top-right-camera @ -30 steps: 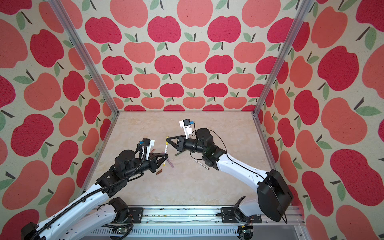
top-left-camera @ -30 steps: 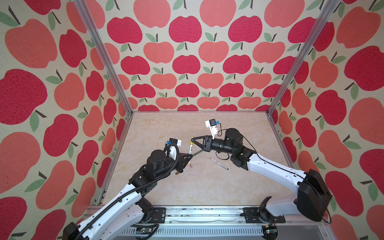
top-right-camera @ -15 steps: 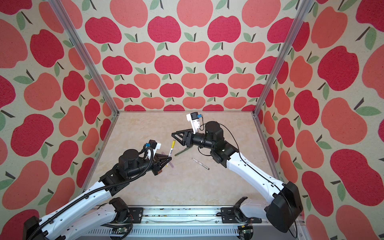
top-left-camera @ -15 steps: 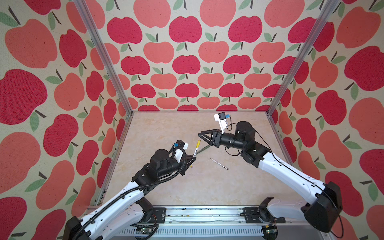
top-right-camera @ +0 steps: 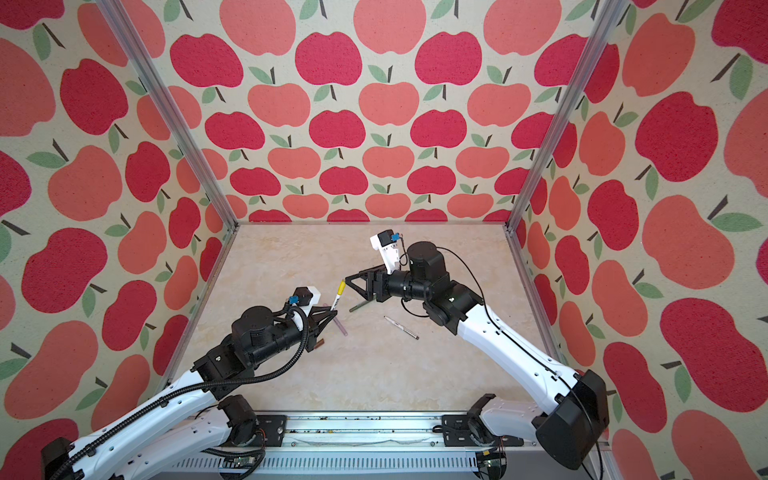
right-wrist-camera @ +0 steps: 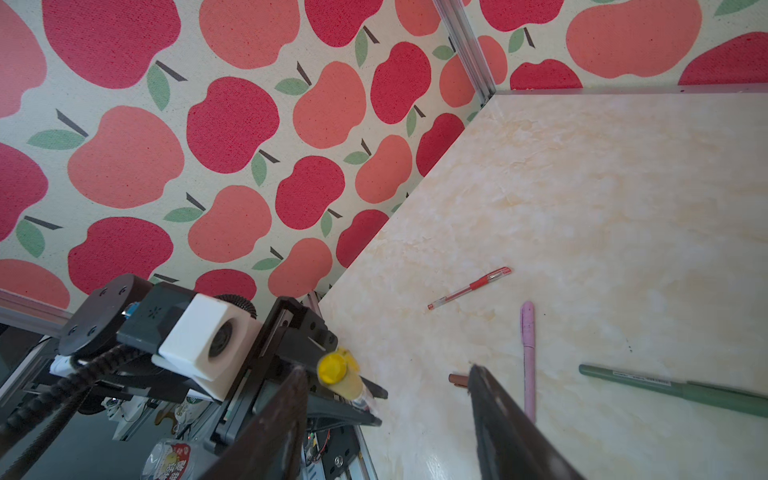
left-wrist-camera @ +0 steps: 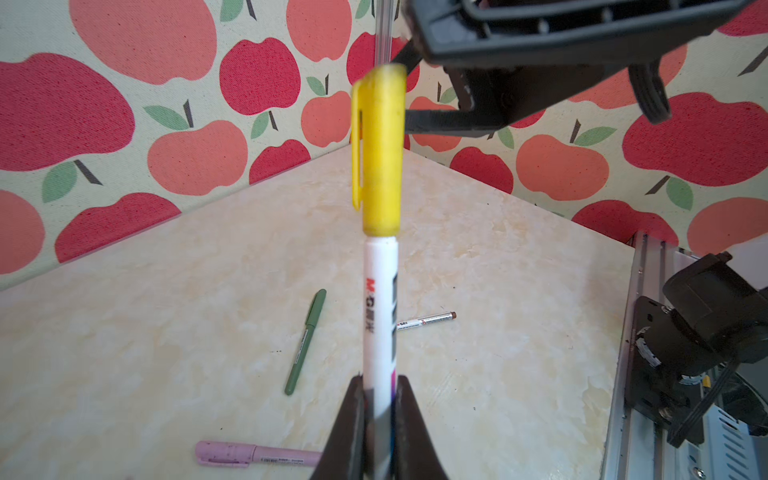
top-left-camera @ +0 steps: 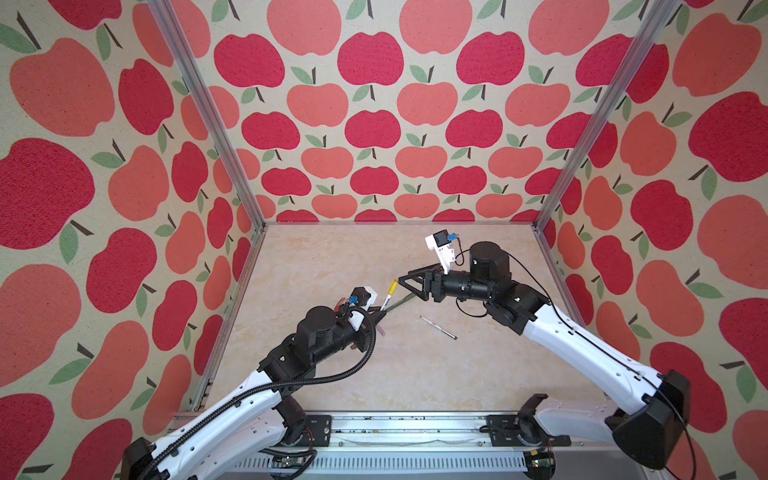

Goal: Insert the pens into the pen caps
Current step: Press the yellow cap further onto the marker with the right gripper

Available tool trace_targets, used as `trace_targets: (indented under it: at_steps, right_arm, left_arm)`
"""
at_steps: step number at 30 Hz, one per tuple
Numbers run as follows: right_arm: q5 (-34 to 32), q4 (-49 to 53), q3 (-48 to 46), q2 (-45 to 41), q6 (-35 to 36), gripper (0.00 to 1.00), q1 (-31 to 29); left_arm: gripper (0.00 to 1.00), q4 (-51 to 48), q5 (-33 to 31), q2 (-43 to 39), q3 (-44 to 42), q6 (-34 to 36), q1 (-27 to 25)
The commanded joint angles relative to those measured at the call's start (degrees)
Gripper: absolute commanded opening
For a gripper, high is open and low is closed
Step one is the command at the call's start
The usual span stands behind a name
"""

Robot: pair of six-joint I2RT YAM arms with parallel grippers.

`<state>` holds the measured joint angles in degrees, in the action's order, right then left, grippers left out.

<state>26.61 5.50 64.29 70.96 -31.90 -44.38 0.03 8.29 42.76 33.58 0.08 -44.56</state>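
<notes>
L gripper (left-wrist-camera: 379, 380) is pinching the yellow-print pen (left-wrist-camera: 380, 299) above the mid tabletop (top-left-camera: 332, 257). Its yellow cap (left-wrist-camera: 380, 149) is on and aimed at the R gripper (right-wrist-camera: 386, 369), which is spread wide just past it (nothing in it). Brown-print pen (top-left-camera: 438, 327) lies slantwise nearer the R gripper, prob next imo.

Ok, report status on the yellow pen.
Left gripper shut on pen, yellow cap on it. Right gripper open, clear of cap. Nothing in the way.

Your right hand (right-wrist-camera: 386, 370) has its fingers spread; beside one, the yellow cap (right-wrist-camera: 332, 369) tops the pen (right-wrist-camera: 360, 398) in the left hand (right-wrist-camera: 372, 406). Red pen (right-wrist-camera: 469, 287), lilac pen (right-wrist-camera: 528, 357) and green pen (right-wrist-camera: 665, 388) lie on the desk (right-wrist-camera: 602, 187).
</notes>
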Motion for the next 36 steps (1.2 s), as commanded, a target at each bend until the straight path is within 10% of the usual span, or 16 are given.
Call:
trace_targets:
  at_steps: [1, 11, 36]
  right_arm:
    - [-0.20, 1.62, 1.84, 0.37, 1.39, 0.64, -1.01]
    - [-2.26, 0.49, 4.10, 4.03, -0.37, 0.64, -3.23]
    - [-4.06, 4.59, 8.45, 10.75, -1.70, 0.03, -5.53]
  left_arm:
    - [0.00, 1.11, -2.41, 0.43, -0.11, 3.31, -0.36]
    - [0.00, 1.28, -7.15, 1.42, 0.39, 4.24, -1.02]
    - [0.00, 2.46, -16.00, 2.82, 3.75, 5.50, -2.73]
